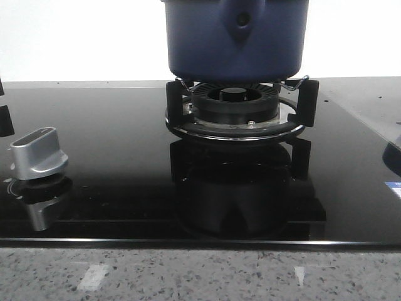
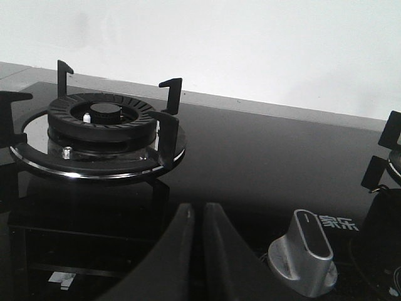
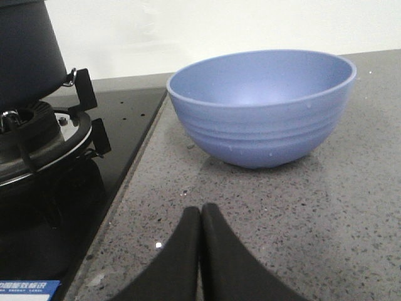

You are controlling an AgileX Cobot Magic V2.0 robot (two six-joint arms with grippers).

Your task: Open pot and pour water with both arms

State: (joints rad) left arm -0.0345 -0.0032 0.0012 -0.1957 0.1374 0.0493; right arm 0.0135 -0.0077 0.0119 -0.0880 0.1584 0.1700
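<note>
- In the front view, a silver knob point(image 1: 39, 153) stands at the left edge of the frame on the glossy black cooktop point(image 1: 113, 163), with its mirror image in the glass just below it.
- Right of it, upper centre of the same frame, the pot point(image 1: 235, 37) sits on the black prongs of a burner grate point(image 1: 241, 110). It is dark blue with straight sides and a rounded bottom edge, and its triangular handle mount with one hole faces the camera; its top is cut off by the frame.
- A speckled grey counter point(image 1: 188, 276) runs along the bottom of the front view; neither arm appears in this frame.
- In the left wrist view, a second burner point(image 2: 100, 128) fills the upper left of the frame with nothing on it.
- The left gripper point(image 2: 199, 251) rises from the bottom centre, its two dark fingers pressed together with nothing between them, held low over the glass and aimed toward the back wall.
- A silver knob point(image 2: 304, 260) sits at the lower right of that frame, just beside the fingers.
- In the right wrist view, the pot's dark side point(image 3: 28, 56) shows at the upper left on its grate.
- The right gripper point(image 3: 200, 257) is at the bottom centre, clenched on nothing, low above the speckled counter.
- A blue bowl point(image 3: 263, 106) stands upright on the counter at the upper right, apart from the fingertips.
</note>
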